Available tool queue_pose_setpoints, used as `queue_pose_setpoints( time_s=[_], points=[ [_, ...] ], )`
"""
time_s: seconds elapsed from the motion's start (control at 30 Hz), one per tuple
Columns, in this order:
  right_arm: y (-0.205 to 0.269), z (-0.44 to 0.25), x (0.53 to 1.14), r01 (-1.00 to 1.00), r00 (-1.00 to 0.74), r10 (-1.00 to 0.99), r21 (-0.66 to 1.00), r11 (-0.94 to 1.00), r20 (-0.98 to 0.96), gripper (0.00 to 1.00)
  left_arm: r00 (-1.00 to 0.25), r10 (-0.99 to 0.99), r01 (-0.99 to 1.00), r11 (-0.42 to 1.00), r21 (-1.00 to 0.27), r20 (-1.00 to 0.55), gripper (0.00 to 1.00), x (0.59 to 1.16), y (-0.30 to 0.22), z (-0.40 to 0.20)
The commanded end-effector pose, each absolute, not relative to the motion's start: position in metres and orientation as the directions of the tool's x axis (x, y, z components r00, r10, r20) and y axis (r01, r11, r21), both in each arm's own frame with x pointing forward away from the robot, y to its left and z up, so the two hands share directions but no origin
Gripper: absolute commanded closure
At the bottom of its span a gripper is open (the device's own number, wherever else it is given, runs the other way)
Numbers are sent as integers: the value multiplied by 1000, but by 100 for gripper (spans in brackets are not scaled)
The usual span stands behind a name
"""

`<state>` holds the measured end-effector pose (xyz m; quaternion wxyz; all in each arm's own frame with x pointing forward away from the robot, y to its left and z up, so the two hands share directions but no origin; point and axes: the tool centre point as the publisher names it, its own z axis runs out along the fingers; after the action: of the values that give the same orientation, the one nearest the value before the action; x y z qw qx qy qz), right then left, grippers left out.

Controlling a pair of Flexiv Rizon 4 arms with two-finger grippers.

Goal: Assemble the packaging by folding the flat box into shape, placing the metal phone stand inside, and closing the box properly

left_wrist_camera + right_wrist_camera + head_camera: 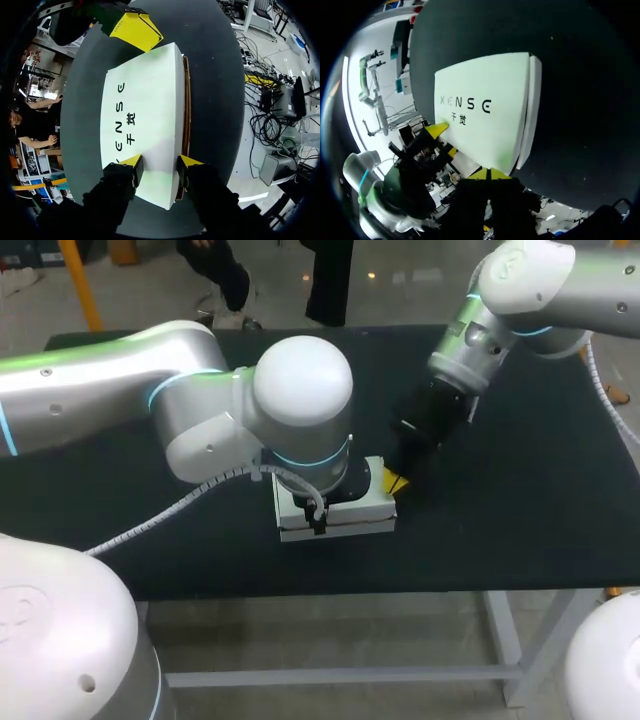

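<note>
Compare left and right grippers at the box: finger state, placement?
Fingers: the left gripper has them apart, the right gripper has its tips together. Placement: the left gripper sits over one end of the white box, with one finger over its top face; the right gripper is at the opposite end, by a corner. Shared: both are at the box, and neither clamps it from two sides.
</note>
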<state>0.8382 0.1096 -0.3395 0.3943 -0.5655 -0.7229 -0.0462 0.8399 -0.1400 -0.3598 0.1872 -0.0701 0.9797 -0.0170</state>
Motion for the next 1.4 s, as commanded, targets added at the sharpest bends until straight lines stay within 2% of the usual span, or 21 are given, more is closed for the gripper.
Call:
queue_pose_setpoints(
  time_s=[0.03,1.0,1.4],
  points=[
    [109,-345,830,876,-58,784,-345,337,618,100,-919,-145,-136,989,-50,-366,51,840,-143,-360],
    [112,-356,831,894,-52,799,-328,304,599,100,-923,-145,-139,989,-44,-356,49,835,-137,-360],
    [113,-357,831,897,-49,799,-326,299,599,100,-928,-130,-94,988,-119,-349,47,815,-119,-333]
  ],
)
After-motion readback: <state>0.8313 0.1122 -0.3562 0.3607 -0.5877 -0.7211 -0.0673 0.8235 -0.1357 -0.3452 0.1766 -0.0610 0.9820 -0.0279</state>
